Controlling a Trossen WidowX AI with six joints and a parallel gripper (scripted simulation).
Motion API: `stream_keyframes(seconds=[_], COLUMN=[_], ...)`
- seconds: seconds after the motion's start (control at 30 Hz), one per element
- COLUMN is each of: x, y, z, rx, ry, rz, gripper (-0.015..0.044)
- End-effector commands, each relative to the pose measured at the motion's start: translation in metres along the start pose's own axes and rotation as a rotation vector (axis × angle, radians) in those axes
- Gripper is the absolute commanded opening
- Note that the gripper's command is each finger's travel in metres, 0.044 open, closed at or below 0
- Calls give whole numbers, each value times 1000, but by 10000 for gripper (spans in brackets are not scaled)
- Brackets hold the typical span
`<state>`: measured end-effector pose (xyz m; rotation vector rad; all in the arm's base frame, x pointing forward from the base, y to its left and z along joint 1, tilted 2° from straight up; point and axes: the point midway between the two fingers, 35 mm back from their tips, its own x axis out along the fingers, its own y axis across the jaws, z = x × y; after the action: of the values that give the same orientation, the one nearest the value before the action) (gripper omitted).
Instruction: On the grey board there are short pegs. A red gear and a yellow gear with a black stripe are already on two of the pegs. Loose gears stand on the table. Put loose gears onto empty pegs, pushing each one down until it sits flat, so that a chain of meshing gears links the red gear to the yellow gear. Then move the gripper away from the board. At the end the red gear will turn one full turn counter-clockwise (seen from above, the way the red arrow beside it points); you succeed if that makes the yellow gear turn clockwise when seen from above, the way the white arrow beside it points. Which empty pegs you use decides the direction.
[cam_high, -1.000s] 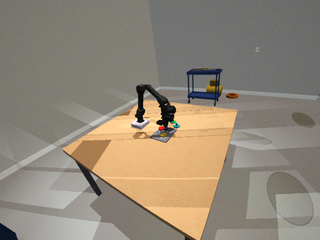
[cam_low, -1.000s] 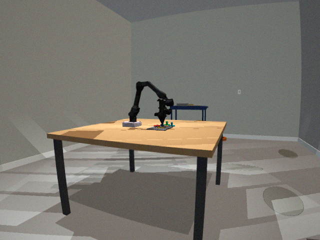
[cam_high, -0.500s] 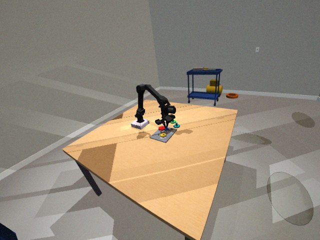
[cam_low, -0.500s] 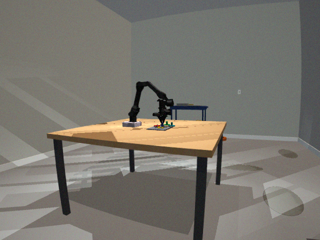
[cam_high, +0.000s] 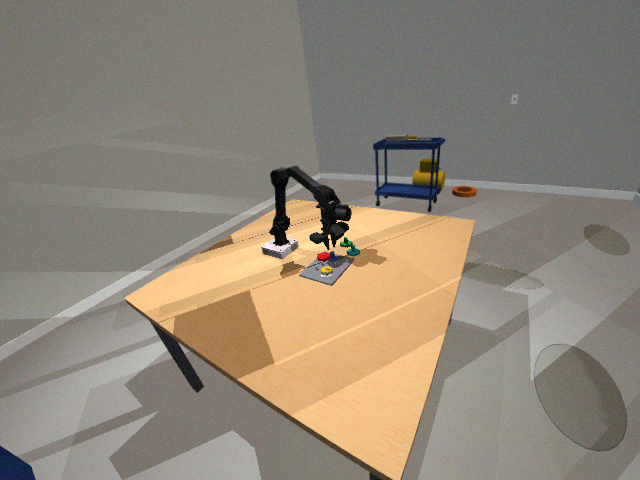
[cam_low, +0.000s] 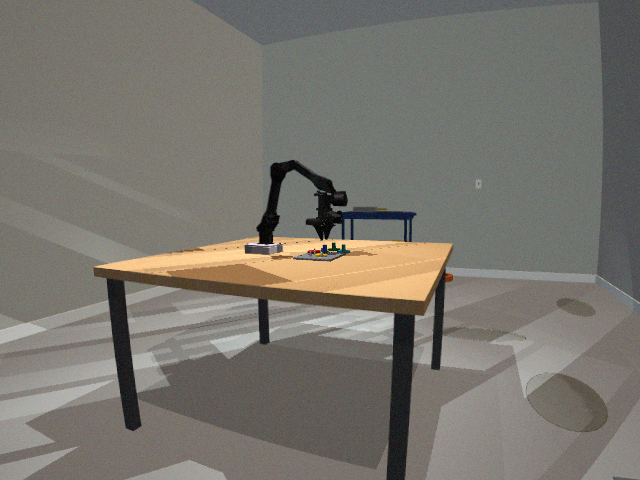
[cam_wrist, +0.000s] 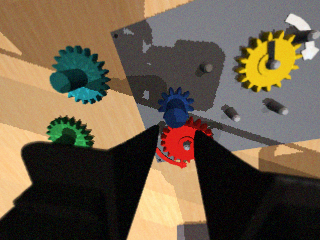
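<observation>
"Claw (cam_high: 330, 246) (cam_low: 323, 238) (cam_wrist: 176, 132)?"

"Above the grey board (cam_high: 338, 273) (cam_low: 305, 257) (cam_wrist: 170, 25), pointing down. Fingers modestly apart, nothing gripped."

"Blue gear (cam_high: 332, 256) (cam_low: 324, 249) (cam_wrist: 176, 112)?"

"On the board, handle up, wrist view centre, just beside the red gear (cam_high: 321, 255) (cam_low: 313, 251) (cam_wrist: 172, 142). Whether their teeth touch, or whether blue sits fully flat, I can't tell."

"And the yellow gear (cam_high: 326, 270) (cam_low: 319, 255) (cam_wrist: 260, 70)?"

"Upper right of the wrist view, black stripe showing, well apart from blue. I note bare pegs: one (cam_wrist: 206, 67) between blue and yellow, two more below yellow, another by the white arrow (cam_wrist: 298, 21)."

"Loose ones?"

"Two on the bench (cam_high: 330, 330) (cam_low: 232, 260) (cam_wrist: 15, 105), off the board: teal gear (cam_high: 353, 251) (cam_low: 343, 249) (cam_wrist: 92, 70), upper left in the wrist view; green gear (cam_high: 345, 242) (cam_low: 333, 248) (cam_wrist: 67, 132) below it, partly behind a finger."

"Background?"

"Blue cart (cam_high: 408, 145) (cam_low: 379, 214), upper right of the top view."
</observation>
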<state>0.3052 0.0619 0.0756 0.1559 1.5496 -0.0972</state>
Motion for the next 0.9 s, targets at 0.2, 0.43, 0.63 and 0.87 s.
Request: stream_keyframes(seconds=[0.2, 0.43, 0.63, 0.87], x=[-11, -12, -12, -12], y=[22, 68, 108, 113], z=[9, 18, 20, 20], rx=[-386, -1161, -1801, -1872], ry=[-16, -22, -28, -29], rz=[4, 1, -4, -5], gripper=[271, 440, 440, 440])
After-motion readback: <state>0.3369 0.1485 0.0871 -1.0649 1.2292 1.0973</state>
